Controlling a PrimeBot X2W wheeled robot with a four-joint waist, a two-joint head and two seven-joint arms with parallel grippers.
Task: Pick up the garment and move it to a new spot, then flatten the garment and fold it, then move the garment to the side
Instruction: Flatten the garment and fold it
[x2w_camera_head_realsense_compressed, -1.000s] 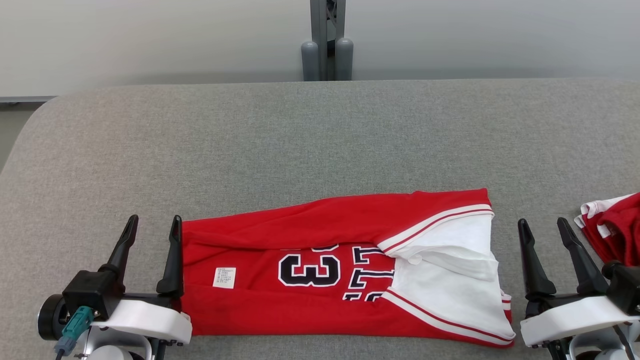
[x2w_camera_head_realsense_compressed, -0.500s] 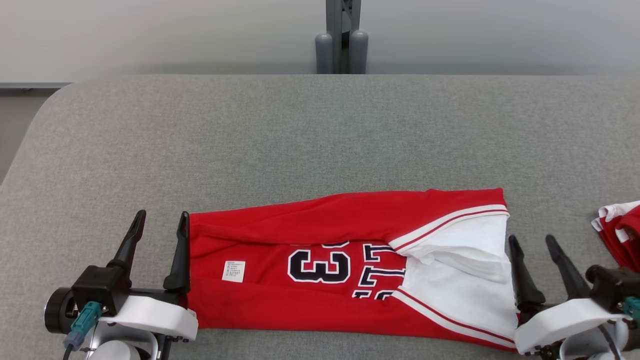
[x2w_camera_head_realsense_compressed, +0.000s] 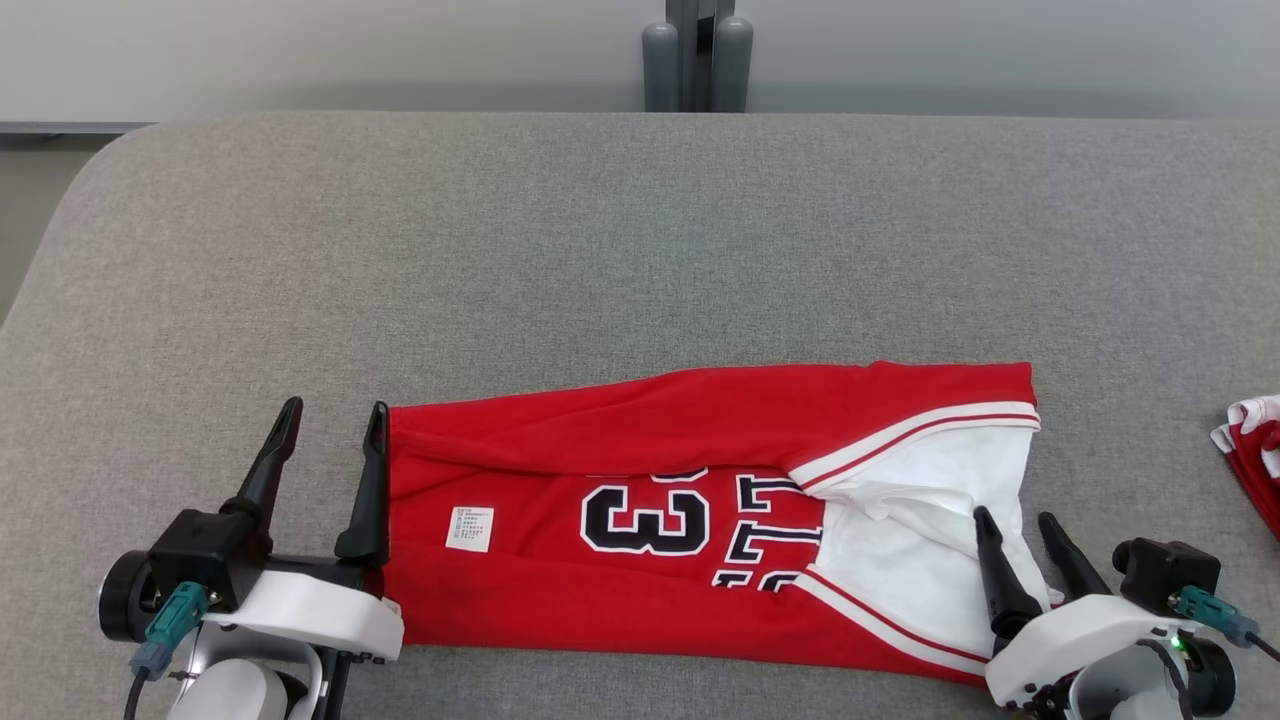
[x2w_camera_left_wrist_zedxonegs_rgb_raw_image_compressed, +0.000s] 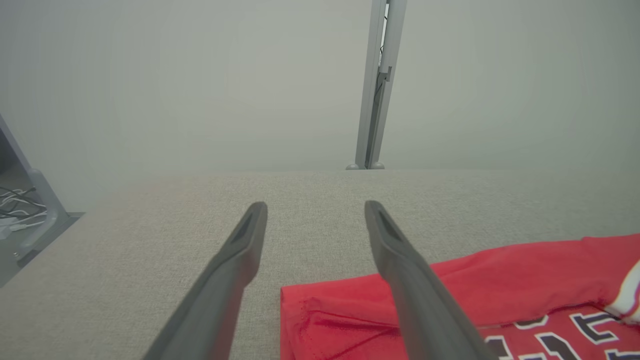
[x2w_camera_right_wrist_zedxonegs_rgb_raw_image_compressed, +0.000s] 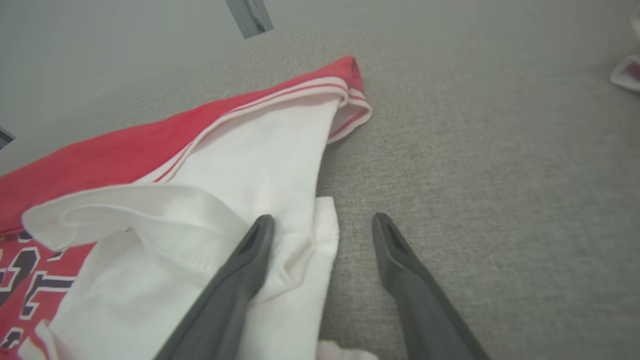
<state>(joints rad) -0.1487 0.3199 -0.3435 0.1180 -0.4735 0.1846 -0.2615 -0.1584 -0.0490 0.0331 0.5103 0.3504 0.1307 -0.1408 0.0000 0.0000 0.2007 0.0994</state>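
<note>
Straddling the white right end of the garment (x2w_camera_head_realsense_compressed: 640, 450), the right claw (x2w_camera_head_realsense_compressed: 1013, 515) has its fingers apart and grips nothing. In its wrist view one finger lies over the white cloth and the other over bare table (x2w_camera_head_realsense_compressed: 600, 250). A second ago this claw stood clear of the cloth, off to its right; it has since come in over the edge. The left claw (x2w_camera_head_realsense_compressed: 335, 405) is likewise spread and empty. Its inner finger is just at the garment's left edge, the same place against the cloth as before. The head camera has tilted meanwhile, so the garment's drift in that view is no move of the cloth.

The garment lies near the table's front edge, between the two claws. It is already folded lengthwise into a long red band, with the number showing and a white panel rumpled at the right end. A second red-and-white heap (x2w_camera_head_realsense_compressed: 1255, 440) sits well apart at the far right.

By the look of it, the end-to-end fold comes next, and the right claw is lining up to pinch the white end. That end is layered and loose, so a pinch may catch only the top layer.
</note>
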